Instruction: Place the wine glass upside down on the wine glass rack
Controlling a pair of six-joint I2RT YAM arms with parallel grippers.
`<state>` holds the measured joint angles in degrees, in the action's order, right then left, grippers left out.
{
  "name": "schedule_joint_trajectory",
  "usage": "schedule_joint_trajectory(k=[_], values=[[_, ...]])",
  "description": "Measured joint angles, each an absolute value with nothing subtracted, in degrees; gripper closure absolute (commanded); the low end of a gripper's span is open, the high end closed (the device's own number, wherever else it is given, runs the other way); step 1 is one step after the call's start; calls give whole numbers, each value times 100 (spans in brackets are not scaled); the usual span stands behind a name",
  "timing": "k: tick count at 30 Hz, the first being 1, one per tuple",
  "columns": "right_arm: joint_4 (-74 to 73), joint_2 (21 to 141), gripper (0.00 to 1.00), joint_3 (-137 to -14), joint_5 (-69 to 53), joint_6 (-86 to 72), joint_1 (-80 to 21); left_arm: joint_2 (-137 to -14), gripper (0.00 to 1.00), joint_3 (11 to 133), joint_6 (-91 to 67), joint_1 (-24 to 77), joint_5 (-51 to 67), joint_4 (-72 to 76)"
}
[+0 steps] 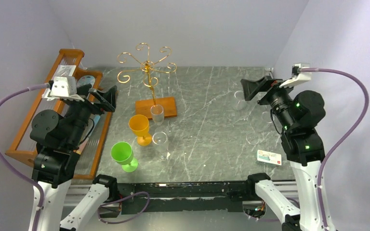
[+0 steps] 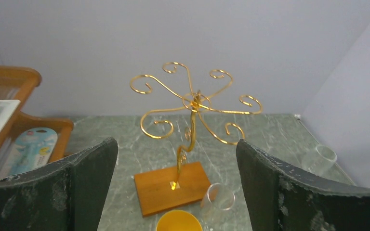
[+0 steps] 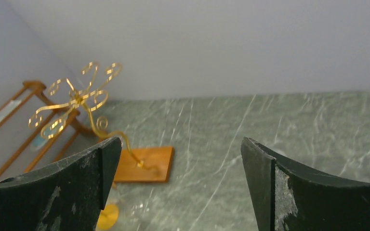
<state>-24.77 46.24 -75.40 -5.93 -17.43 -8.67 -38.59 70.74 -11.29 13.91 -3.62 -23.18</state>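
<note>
A clear wine glass (image 1: 160,140) stands the right way up on the left half of the surface (image 1: 212,120), about midway between the far edge and the near edge, just beside an orange cup (image 1: 139,128). A second clear glass (image 1: 157,113) stands at the near side of the rack's wooden foot. More clear glasses (image 1: 239,99) show faintly by the right edge, and I cannot tell for sure which one is meant. The wine glass rack (image 1: 147,67) stands behind the first two, toward the far edge and left of the middle. None of its curly gold arms has a glass hanging on it. A green cup (image 1: 123,155) stands closer to the near left corner. The left claw (image 1: 104,98) hangs in the air by the left edge, spread wide with nothing in it, facing the rack. The right claw (image 1: 252,89) hangs over the right side, also spread wide with nothing in it. A wooden shelf (image 1: 60,103) lies along the left edge. The job looks to be at its very start, since no glass has been picked up yet. Next, I think, one claw has to go down to a glass and pinch it gently, because clear glass is slippery and tips easily. Then the glass must be turned over so its foot can slide into a gold curl.
</note>
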Motion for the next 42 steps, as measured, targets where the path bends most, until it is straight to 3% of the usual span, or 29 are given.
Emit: schedule_joint_trajectory(k=[11, 15, 20, 23, 28, 33, 38, 42], values=[[-2333, 5216, 0, -6495, -2414, -2224, -897, -3487, 3, 6233, -1271, 1391, 298, -2239], [-2189, 5548, 2, -6254, -2440, -2528, -1647, -3531, 3, 6040, -1337, 1391, 336, -2071], [-2075, 6259, 15, -6521, -1498, -2598, -4001, -3754, 3, 5983, -1555, 1391, 318, -1894], [-2091, 6912, 18, -6785, -906, -2661, -4735, -3938, 3, 5983, -1719, 1391, 272, -1863], [-2401, 7854, 29, -7113, 268, -2847, -5651, -3964, 3, 5940, -1905, 1391, 19, -1870], [-2814, 8678, 49, -7605, 1083, -3118, -6337, -3691, 3, 5881, -1938, 1391, -246, -1868], [-3323, 9164, 59, -7905, 1645, -3354, -6602, -3465, 3, 5865, -1935, 1391, -309, -1870], [-3594, 9214, 74, -7966, 1791, -3404, -6667, -3489, 3, 5863, -1942, 1391, -320, -1887]])
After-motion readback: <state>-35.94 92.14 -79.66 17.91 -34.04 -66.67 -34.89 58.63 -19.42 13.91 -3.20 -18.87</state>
